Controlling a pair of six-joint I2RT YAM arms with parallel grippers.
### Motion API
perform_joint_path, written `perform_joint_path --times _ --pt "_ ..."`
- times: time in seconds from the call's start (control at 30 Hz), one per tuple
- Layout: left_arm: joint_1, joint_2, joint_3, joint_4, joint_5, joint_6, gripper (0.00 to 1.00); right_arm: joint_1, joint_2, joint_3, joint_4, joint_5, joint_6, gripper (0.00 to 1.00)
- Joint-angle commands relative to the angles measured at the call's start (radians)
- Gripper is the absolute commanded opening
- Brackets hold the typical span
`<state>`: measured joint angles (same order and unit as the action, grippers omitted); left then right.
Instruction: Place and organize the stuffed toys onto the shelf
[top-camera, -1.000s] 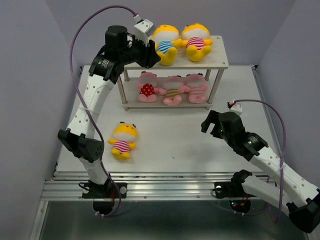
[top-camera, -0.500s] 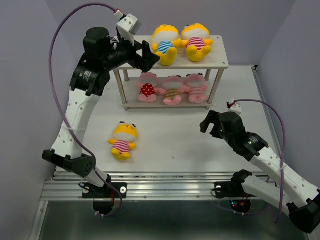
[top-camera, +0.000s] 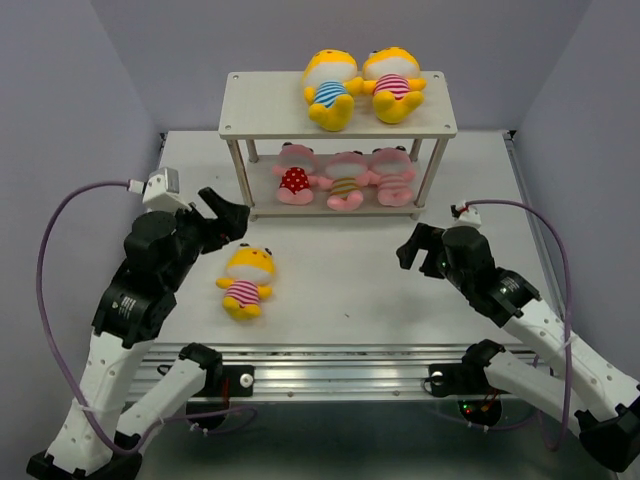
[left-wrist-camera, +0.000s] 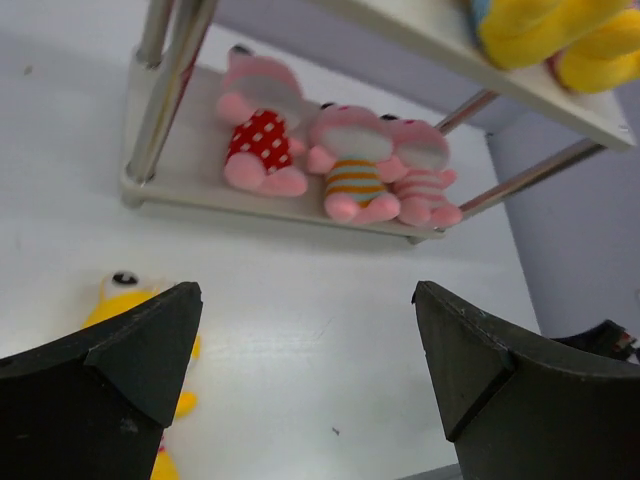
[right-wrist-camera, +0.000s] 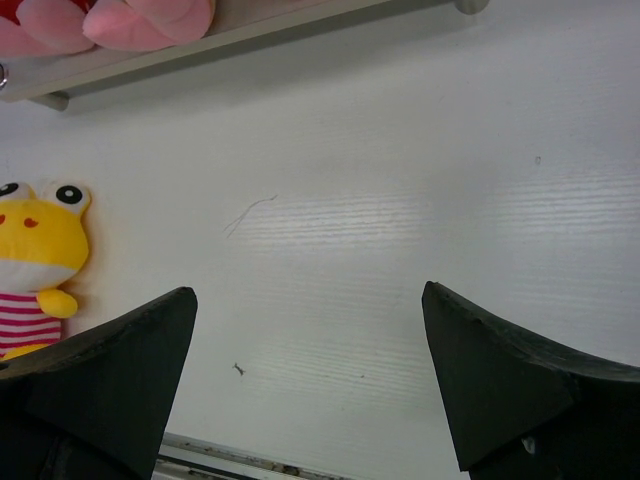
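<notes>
Shelf at the tabletop's far edge holds two yellow toys on top, three pink toys below. A sixth toy lies toward the near-left corner. Left hand and right hand gape, empty.

Yellow toy in pink-striped shirt, pink toy in red-dotted shirt, shelf of pale whitewashed boards.

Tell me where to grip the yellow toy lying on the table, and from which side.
Grip the yellow toy across its striped torso, coming straight down from above. It lies flat on its back on the table, head toward the shelf, and the torso is narrower than the head. The open left gripper is probably best placed, being closest.
</notes>
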<state>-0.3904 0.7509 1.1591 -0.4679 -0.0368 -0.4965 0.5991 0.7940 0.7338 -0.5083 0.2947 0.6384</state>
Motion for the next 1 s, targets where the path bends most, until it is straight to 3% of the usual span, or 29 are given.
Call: perform_joint_path --times 0.0,0.07,0.13,0.27,0.57,0.83,0.87,0.9,0.97 --pt "0.005 -0.025 -0.085 -0.288 -0.241 -0.238 0.99 0.002 -0.019 -0.007 0.047 -0.023 -0.040 1.00" --pt "0.005 -0.025 -0.136 -0.415 -0.290 -0.282 0.99 0.002 -0.010 -0.010 0.048 -0.025 -0.042 1.00" --pt "0.005 -0.022 -0.209 -0.442 -0.258 -0.298 0.99 0.002 0.008 -0.013 0.054 -0.028 -0.039 1.00" --pt "0.005 0.007 -0.332 -0.385 -0.146 -0.293 0.99 0.002 0.024 -0.014 0.059 -0.031 -0.034 1.00" --pt "0.005 0.206 -0.455 -0.347 -0.137 -0.248 0.99 0.002 0.033 -0.017 0.063 0.004 -0.037 1.00" --pt "0.005 0.263 -0.455 -0.344 -0.124 -0.235 0.64 0.002 0.062 -0.008 0.067 0.027 -0.046 1.00" --pt "0.005 0.266 -0.453 -0.341 -0.124 -0.234 0.56 0.002 0.063 -0.008 0.065 0.030 -0.049 1.00" --pt "0.005 0.277 -0.450 -0.337 -0.124 -0.229 0.40 0.002 0.062 -0.010 0.065 0.035 -0.049 1.00" --pt "0.005 0.289 -0.453 -0.334 -0.123 -0.226 0.26 0.002 0.060 -0.011 0.065 0.040 -0.049 1.00"
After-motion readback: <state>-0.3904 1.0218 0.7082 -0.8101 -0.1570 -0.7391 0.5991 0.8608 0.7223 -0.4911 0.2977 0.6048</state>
